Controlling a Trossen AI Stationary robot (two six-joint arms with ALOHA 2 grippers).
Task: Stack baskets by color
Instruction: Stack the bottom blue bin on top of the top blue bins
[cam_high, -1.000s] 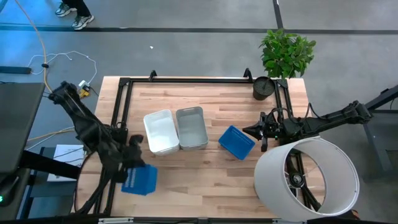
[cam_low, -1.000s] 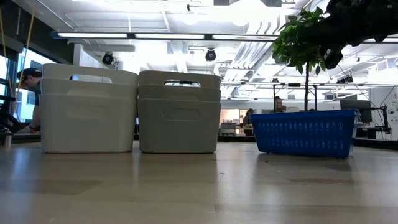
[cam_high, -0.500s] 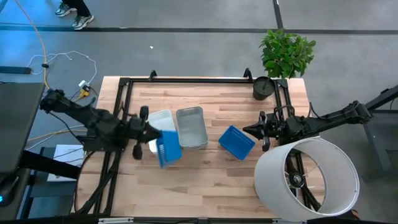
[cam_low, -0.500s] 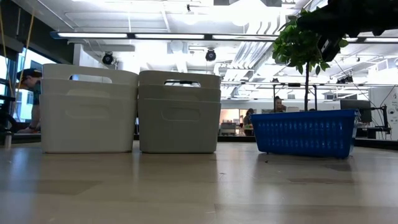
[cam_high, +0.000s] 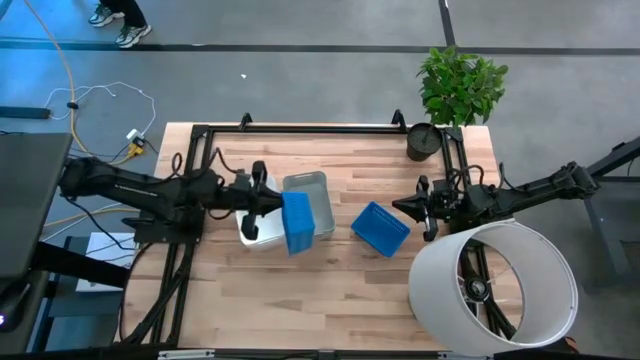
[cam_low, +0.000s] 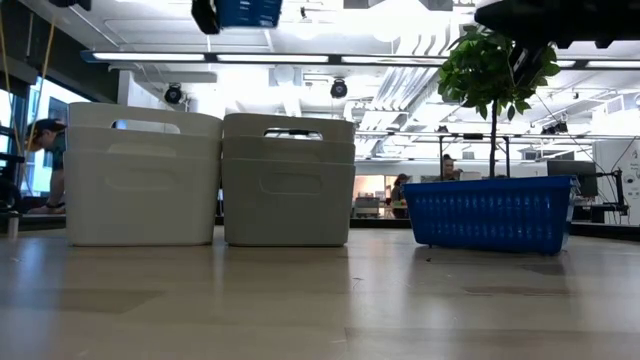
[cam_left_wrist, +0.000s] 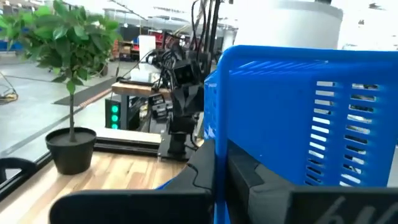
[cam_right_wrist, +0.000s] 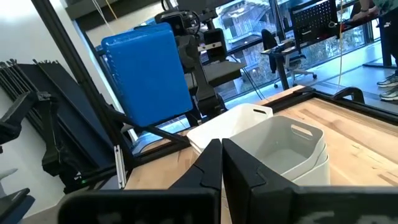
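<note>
A blue basket (cam_high: 298, 222) hangs tipped on its side over a white basket (cam_high: 250, 228) and a grey basket (cam_high: 312, 196), with my left gripper (cam_high: 273, 205) shut on it. The low view shows it high up (cam_low: 245, 10), clear of the white stack (cam_low: 143, 175) and the grey stack (cam_low: 288, 180). A second blue basket (cam_high: 380, 228) rests on its bottom on the table, right of the grey one. My right gripper (cam_high: 406, 210) hovers shut and empty just right of that basket. My left gripper pinches one wall of the blue basket at its rim edge (cam_left_wrist: 219, 134), one finger (cam_left_wrist: 199, 171) on each face of the wall. The fingers come in level from the table's left. The basket is lifted clear, standing on edge with its slotted side (cam_left_wrist: 336, 124) upright.
A black plant pot (cam_high: 424, 140) with a green plant stands at the far right corner. A big white cylinder (cam_high: 495, 290) with a wheel inside fills the near right corner. A black frame (cam_high: 300, 128) runs along the far and left edges. Bare wood lies along the near edge.
My left gripper has swung from the table's near left corner toward the far right, turning from pointing down to level. The blue basket has gone with it, tipped from flat onto its side, and now hangs over the white and grey baskets.
</note>
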